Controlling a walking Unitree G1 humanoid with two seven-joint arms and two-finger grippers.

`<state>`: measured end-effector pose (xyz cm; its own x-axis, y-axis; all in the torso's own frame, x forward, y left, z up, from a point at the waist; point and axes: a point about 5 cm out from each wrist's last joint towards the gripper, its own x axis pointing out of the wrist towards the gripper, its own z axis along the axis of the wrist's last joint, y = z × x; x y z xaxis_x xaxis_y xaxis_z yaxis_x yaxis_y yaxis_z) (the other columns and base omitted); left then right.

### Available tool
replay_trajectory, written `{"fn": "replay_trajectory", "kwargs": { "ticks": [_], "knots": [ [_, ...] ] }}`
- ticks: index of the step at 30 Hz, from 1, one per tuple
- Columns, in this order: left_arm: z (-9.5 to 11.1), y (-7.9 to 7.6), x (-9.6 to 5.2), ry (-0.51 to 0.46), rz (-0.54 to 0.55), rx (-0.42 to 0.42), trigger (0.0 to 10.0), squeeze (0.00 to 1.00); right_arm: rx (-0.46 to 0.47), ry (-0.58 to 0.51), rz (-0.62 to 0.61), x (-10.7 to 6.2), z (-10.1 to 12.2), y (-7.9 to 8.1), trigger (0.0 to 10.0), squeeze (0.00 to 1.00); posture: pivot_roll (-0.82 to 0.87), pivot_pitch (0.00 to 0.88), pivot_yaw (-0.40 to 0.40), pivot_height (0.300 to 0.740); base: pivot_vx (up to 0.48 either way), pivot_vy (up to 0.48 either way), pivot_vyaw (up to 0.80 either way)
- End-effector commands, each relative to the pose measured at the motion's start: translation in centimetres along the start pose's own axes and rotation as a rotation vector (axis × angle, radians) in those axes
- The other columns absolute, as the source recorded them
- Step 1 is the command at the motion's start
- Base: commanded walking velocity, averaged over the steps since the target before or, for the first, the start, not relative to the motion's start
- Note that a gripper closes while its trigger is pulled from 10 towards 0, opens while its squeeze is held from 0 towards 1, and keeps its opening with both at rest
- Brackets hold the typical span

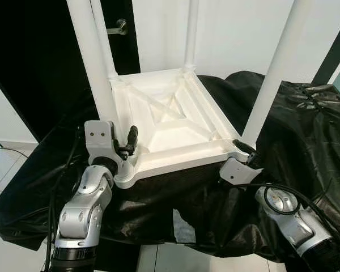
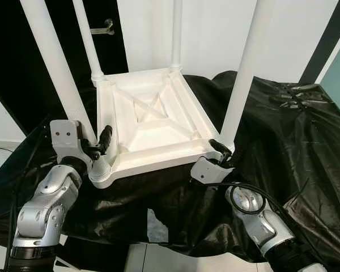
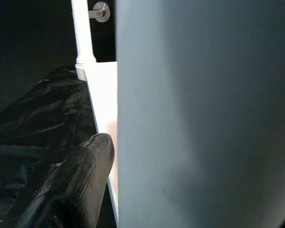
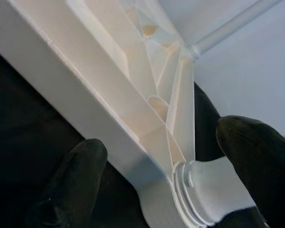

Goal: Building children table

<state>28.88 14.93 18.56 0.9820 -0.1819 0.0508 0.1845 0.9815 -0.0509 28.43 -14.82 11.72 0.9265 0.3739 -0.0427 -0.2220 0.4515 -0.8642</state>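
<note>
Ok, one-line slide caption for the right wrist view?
Right gripper open, fingers straddling the near corner of the upturned white table where a leg screws in, black sheet beneath.

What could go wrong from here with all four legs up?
1. The table lies upside down on loose black sheeting; it may slide if pushed.
2. The left pincer sits at the near left leg; side force could bend the joint.
3. The right pincer straddles the near right corner with its fingers apart, so a lift could slip.
</note>
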Motion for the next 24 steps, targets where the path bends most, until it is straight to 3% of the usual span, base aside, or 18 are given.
{"fn": "replay_trajectory", "kwargs": {
  "ticks": [1, 7, 8, 10, 11, 15, 16, 17, 19, 23, 24],
  "knots": [
    [-0.1, 0.1, 0.5, -0.001, 0.061, -0.002, 10.0, 0.0, 0.01, 0.0, -0.025, 0.0, -0.2, -0.1, 10.0, 0.0, 0.03, 0.0, -0.013, 0.74, 0.0, 0.0, 0.0],
    [-0.3, -1.0, 1.5, -0.003, 0.006, 0.004, 10.0, 0.0, 0.03, -0.023, -0.071, 0.0, 0.0, -0.5, 10.0, 0.0, 0.02, 0.0, -0.02, 0.74, 0.0, 0.0, 0.0],
    [-0.4, -1.2, 1.5, -0.003, -0.012, 0.0, 10.0, 0.35, 0.043, -0.028, -0.079, -0.1, 0.0, -0.6, 10.0, 0.0, 0.02, 0.0, -0.02, 0.74, 0.0, 0.0, 0.0],
    [-0.4, -1.2, 1.5, -0.003, -0.012, 0.0, 10.0, 0.35, 0.043, -0.028, -0.079, -0.1, 0.0, -0.6, 10.0, 0.0, 0.02, 0.0, -0.02, 0.74, 0.0, 0.0, 0.0],
    [-0.5, -1.2, 1.5, -0.003, -0.027, -0.007, 10.0, 1.0, 0.057, -0.036, -0.087, -0.2, 0.1, -0.6, 10.0, 0.0, 0.02, 0.0, -0.016, 0.74, 0.0, 0.0, 0.0],
    [-0.3, -1.1, 0.8, -0.011, -0.096, 0.022, 10.0, 1.0, 0.152, -0.086, -0.092, -0.6, 0.7, -0.7, 10.0, 0.0, 0.01, 0.0, -0.009, 0.74, 0.0, 0.0, 0.0],
    [-0.2, -1.1, 0.5, -0.011, -0.131, 0.041, 10.0, 0.35, 0.189, -0.107, -0.082, -0.7, 0.9, -0.5, 10.0, 0.0, 0.01, 0.0, -0.008, 0.74, 0.0, 0.0, 0.0],
    [-0.2, -1.1, 0.3, -0.01, -0.154, 0.052, 10.0, 0.0, 0.211, -0.12, -0.076, -0.8, 1.1, -0.3, 10.0, 0.0, 0.01, 0.0, -0.008, 0.74, 0.0, 0.0, 0.0],
    [0.3, -1.0, -0.6, -0.016, -0.25, 0.103, 10.0, 0.0, 0.239, -0.133, -0.053, -0.9, 1.4, 0.1, 10.0, 0.0, 0.01, 0.0, -0.009, 0.74, 0.0, 0.0, 0.0],
    [0.4, -1.0, -1.2, -0.001, -0.323, 0.105, 10.0, 0.0, 0.272, -0.143, -0.047, -1.0, 1.5, 0.3, 10.0, 0.0, 0.02, 0.0, -0.009, 0.74, 0.0, 0.0, 0.0],
    [0.7, -0.3, -2.7, 0.025, -0.422, 0.114, 10.0, 0.0, 0.328, -0.137, -0.057, -1.0, 1.5, 0.3, 10.0, 0.0, 0.03, 0.0, -0.015, 0.74, 0.0, 0.0, 0.0]
  ]
}}
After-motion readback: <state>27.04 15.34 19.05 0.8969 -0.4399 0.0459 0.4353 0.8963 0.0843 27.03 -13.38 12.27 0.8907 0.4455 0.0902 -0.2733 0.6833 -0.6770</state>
